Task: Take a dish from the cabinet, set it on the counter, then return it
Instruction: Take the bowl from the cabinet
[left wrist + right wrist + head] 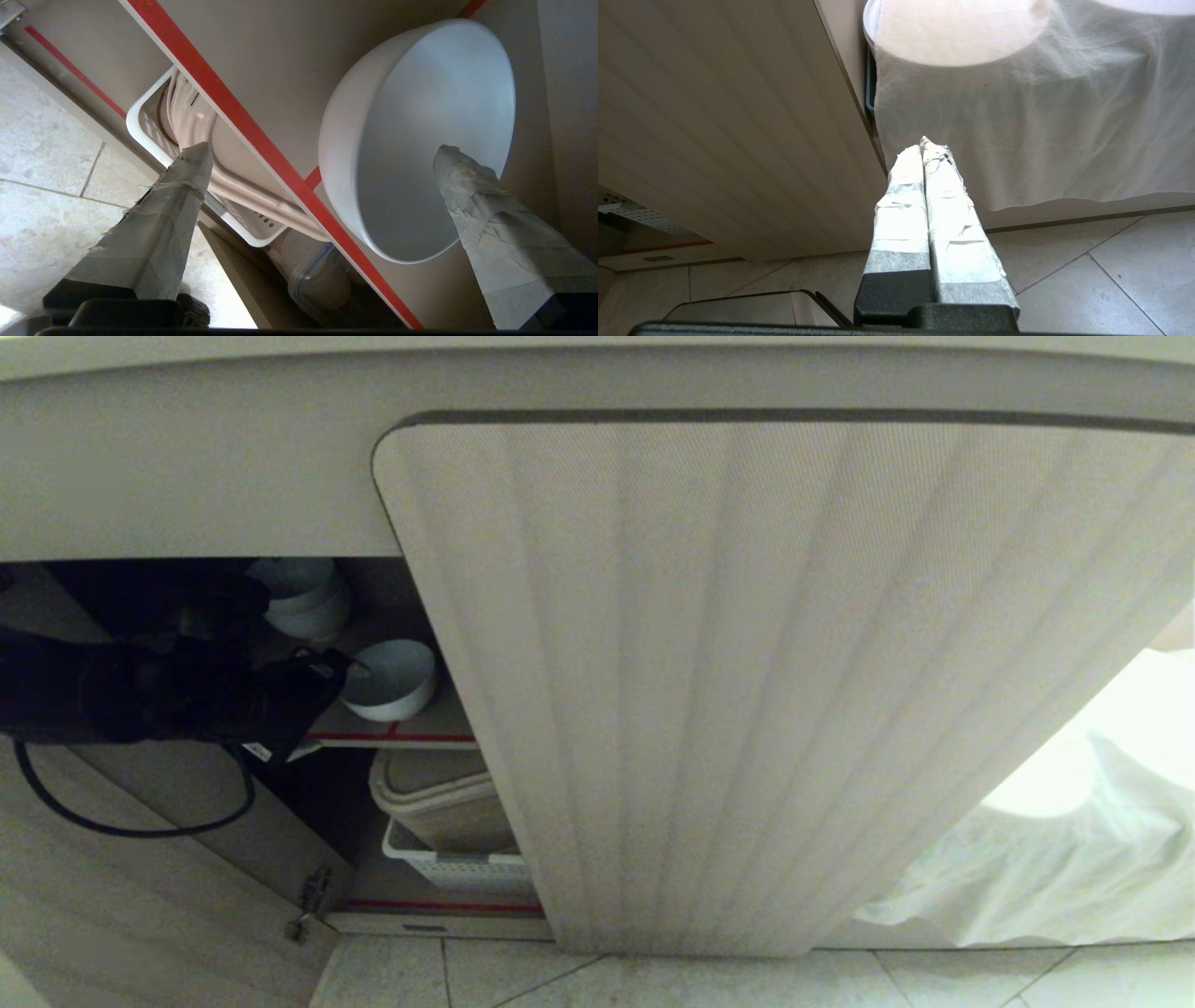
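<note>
The cabinet [747, 691] has its left door swung open and its fluted right door closed. The dish [390, 679], a small plain white bowl, rests on the upper red-edged shelf [392, 737] near the front. My left gripper [344, 665] reaches into the opening beside the bowl. In the left wrist view the left gripper [323, 148] is open wide. One taped finger [472, 196] lies in front of the dish's [420, 140] hollow, the other finger [182, 186] out past the shelf edge. It holds nothing. My right gripper [924, 145] hangs shut and empty by the closed door. The counter's top is out of view.
More white bowls [303, 593] are stacked deeper on the same shelf. Below it, a white basket [457, 868] holds beige lids. The opened left door [140, 896] and its hinge [313, 896] stand under my left arm. A white cloth [1074, 859] hangs to the right, above the tiled floor.
</note>
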### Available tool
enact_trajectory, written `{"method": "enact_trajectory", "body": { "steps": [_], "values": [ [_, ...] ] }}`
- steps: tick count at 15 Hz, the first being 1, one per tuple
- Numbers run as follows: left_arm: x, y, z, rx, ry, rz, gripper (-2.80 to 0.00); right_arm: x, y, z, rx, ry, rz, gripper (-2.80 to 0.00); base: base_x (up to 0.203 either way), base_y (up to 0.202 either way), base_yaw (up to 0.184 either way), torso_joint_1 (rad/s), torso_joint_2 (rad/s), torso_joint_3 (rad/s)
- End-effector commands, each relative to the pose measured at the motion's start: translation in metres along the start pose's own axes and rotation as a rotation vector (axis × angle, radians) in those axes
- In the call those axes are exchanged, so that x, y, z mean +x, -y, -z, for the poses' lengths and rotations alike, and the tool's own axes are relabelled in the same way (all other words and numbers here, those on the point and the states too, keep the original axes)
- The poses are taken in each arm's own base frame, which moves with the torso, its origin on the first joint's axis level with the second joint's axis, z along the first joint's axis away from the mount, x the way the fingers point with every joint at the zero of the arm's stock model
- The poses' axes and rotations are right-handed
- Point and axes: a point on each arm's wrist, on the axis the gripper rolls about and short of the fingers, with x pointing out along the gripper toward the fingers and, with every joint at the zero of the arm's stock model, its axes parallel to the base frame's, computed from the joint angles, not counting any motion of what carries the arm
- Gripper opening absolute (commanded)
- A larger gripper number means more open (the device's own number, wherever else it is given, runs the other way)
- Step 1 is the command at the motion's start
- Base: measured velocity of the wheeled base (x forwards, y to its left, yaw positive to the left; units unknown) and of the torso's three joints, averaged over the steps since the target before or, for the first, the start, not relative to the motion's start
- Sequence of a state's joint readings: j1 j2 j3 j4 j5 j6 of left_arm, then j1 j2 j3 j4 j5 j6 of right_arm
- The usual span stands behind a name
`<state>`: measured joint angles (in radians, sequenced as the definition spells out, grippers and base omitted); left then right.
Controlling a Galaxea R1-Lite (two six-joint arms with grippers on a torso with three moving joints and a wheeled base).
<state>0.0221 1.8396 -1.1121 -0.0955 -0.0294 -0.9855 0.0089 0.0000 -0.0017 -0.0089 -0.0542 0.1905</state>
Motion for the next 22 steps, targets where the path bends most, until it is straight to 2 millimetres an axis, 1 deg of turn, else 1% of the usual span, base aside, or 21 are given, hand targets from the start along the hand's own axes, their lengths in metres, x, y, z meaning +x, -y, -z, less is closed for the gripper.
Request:
{"method": "enact_trajectory", "body": {
  "steps": [1, 8, 12, 15, 19, 22],
  "values": [
    [0.002, -0.001, 0.001, -0.004, -0.004, -0.005, 0.0, 0.0, 0.0, 0.0, 0.001, 0.0, -0.001, -2.8, 0.0, 0.0, 0.0, 0.0, 0.0, 0.0],
    [0.015, -0.003, 0.004, -0.005, -0.016, -0.023, 0.0, 0.0, 0.0, 0.0, 0.001, 0.0, 0.001, -2.8, 0.0, 0.0, 0.0, 0.0, 0.0, 0.0],
    [0.021, 0.001, 0.001, -0.007, -0.01, -0.016, 0.0, 0.0, 0.0, 0.0, 0.001, 0.0, -0.001, -2.8, 0.0, 0.0, 0.0, 0.0, 0.0, 0.0],
    [0.023, 0.006, 0.003, 0.001, -0.014, -0.002, 0.0, 0.0, 0.0, 0.0, 0.001, -0.001, 0.001, -2.8, 0.0, 0.0, 0.0, 0.0, 0.0, 0.0],
    [0.029, 0.004, 0.005, 0.002, -0.021, -0.017, 0.0, 0.0, 0.0, 0.0, 0.001, 0.0, 0.0, -2.8, 0.0, 0.0, 0.0, 0.0, 0.0, 0.0],
    [0.029, 0.004, 0.005, 0.002, -0.02, -0.015, 0.0, 0.0, 0.0, 0.0, 0.001, 0.0, 0.001, -2.8, 0.0, 0.0, 0.0, 0.0, 0.0, 0.0]
  ]
}}
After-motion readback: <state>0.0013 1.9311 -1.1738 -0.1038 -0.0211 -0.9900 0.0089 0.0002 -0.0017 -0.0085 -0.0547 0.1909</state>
